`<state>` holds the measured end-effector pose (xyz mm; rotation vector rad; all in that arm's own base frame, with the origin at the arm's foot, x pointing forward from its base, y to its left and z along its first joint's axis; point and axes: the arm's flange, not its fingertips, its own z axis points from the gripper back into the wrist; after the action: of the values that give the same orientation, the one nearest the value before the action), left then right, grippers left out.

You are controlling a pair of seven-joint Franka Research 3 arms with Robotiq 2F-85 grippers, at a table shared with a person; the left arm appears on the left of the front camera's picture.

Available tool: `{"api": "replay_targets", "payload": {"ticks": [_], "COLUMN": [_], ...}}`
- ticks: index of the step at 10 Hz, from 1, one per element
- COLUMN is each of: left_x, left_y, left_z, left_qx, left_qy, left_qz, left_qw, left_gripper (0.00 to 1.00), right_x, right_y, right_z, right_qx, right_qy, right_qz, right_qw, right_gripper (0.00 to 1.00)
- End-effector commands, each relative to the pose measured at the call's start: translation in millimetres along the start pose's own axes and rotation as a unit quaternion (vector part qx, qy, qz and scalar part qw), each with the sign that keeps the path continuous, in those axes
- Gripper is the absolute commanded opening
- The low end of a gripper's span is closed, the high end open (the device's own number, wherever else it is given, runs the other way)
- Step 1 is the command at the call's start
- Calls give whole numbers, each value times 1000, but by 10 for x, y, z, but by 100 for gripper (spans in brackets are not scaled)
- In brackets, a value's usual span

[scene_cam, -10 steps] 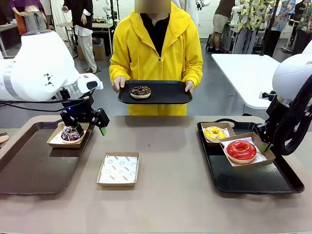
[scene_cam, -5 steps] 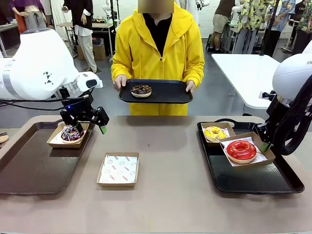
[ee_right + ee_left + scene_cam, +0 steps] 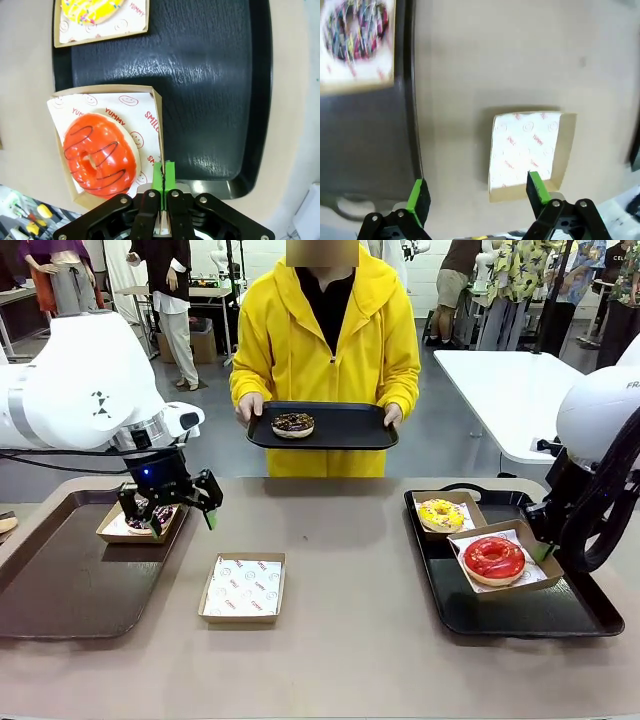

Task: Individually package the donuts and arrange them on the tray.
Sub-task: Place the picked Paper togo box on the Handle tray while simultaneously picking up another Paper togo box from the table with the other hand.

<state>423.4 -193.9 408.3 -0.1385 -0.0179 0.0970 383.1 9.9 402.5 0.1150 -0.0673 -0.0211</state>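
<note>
overall, a tabletop seen from the robot's side, with 4 donuts at different stages of packaging. the left gripper (image 3: 168,508) hangs just above the left tray (image 3: 60,585), its pincer spread wide and holding nothing. it is to the right of the sprinkled donut (image 3: 150,518), which sits in its own box at the tray's far corner. in the left wrist view an empty box (image 3: 527,150) lies on the bare table beside that tray. the right gripper (image 3: 163,175) is pinched tight on the thin side wall of the red donut's box (image 3: 157,115). the red donut (image 3: 100,155) lies inside it, over the right tray (image 3: 210,75), with 1 side of the box reaching the tray's rim. the yellow donut (image 3: 441,512) is boxed just behind it on the same tray. across the table a person holds out a dark tray (image 3: 340,430) in both hands, with the crumb-topped donut (image 3: 292,424) on it, unboxed.

likely trouble: the grip is on a single card wall, so a quick pull could bend or tear it. that could tip the box and slide the red donut out, or shove it into the yellow donut's box. on the other side, the wide-open fingers could clip the sprinkled donut's box if they move off low.
</note>
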Motion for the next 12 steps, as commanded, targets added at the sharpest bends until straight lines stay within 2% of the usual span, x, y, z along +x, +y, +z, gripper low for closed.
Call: {"api": "replay_targets", "payload": {"ticks": [1, 4, 6, 12], "left_x": [-2, -51, -40, 58], "left_y": [-178, -301, -371, -354], "left_z": [-48, -232, -357, -617], "left_qx": [-7, 14, 30, 45], "left_qy": [41, 51, 52, 53], "left_qz": [47, 50, 48, 48], "left_qw": [998, 997, 997, 996], "left_gripper": [100, 100, 100, 100], "right_x": [-107, -113, -49, 36], "right_y": [56, 99, 143, 240], "right_z": [-107, -243, -329, -393], "right_qx": [19, 22, 3, -18], "right_qy": [-27, -26, 0, 10], "right_qz": [-27, -41, -44, -59], "right_qw": [999, 999, 999, 998], "right_gripper": [1, 1, 1, 1]}}
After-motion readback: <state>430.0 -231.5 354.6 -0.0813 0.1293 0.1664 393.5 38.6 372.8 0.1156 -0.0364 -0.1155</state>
